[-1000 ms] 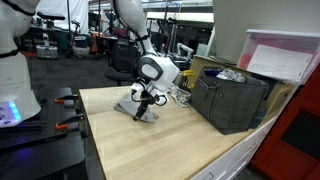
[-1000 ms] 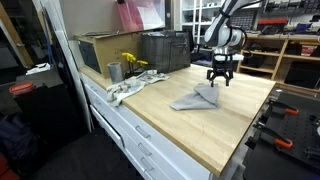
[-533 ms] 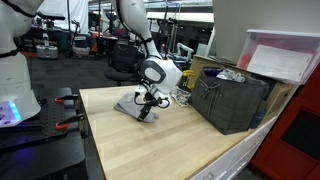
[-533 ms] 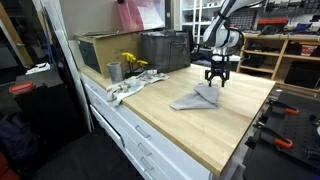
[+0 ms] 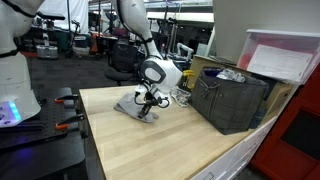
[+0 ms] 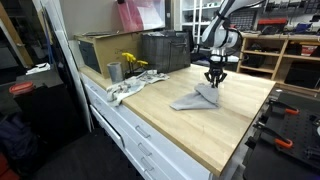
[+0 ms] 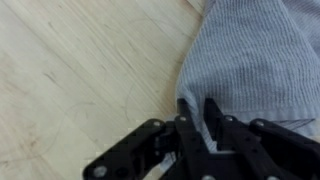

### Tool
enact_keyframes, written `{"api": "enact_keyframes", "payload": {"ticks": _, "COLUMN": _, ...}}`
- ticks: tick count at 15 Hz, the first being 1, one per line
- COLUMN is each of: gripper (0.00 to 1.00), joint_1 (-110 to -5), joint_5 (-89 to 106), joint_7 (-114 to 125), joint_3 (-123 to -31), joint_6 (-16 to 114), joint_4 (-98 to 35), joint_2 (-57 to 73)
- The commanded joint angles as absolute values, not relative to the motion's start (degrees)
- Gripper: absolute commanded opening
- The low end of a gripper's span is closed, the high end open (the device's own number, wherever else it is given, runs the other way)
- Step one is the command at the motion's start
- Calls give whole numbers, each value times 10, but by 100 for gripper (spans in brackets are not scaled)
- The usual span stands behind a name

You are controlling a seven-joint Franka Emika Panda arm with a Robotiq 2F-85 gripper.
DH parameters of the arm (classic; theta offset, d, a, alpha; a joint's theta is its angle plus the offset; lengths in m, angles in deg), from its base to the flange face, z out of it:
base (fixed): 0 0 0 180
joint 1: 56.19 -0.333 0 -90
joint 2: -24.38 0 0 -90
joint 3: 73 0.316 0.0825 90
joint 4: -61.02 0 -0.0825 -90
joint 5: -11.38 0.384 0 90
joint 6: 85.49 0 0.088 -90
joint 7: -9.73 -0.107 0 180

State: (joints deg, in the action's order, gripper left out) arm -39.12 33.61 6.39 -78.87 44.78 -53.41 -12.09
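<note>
A grey knitted cloth (image 7: 250,55) lies flat on the light wooden table (image 7: 70,80). In the wrist view my gripper (image 7: 197,110) comes in from the bottom and its two black fingers pinch a fold at the cloth's edge between them. In both exterior views the gripper (image 5: 147,99) (image 6: 214,82) points down at a slant onto one end of the cloth (image 5: 132,108) (image 6: 195,99), close to the table's surface.
A dark crate (image 5: 232,98) and a box with pink contents (image 5: 285,55) stand along one side of the table. A metal cup (image 6: 114,72), yellow objects (image 6: 132,63) and a pale rag (image 6: 125,88) sit near a table edge. Workshop shelves stand behind.
The gripper's fingers have closed from wide open onto the cloth's edge. The arm has dropped slightly toward the table.
</note>
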Motion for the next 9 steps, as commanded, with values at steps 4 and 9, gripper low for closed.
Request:
{"api": "enact_keyframes", "payload": {"ticks": 4, "gripper": 1, "joint_1": -414, "joint_5": 321, "joint_7": 30, "joint_3": -811, "joint_6": 475, "joint_4": -584, "joint_2": -60}}
{"api": "enact_keyframes", "payload": {"ticks": 9, "gripper": 1, "joint_1": -467, "joint_5": 234, "joint_7": -114, "joint_3": -896, "joint_6": 519, "joint_4": -685, "joint_2": 36}}
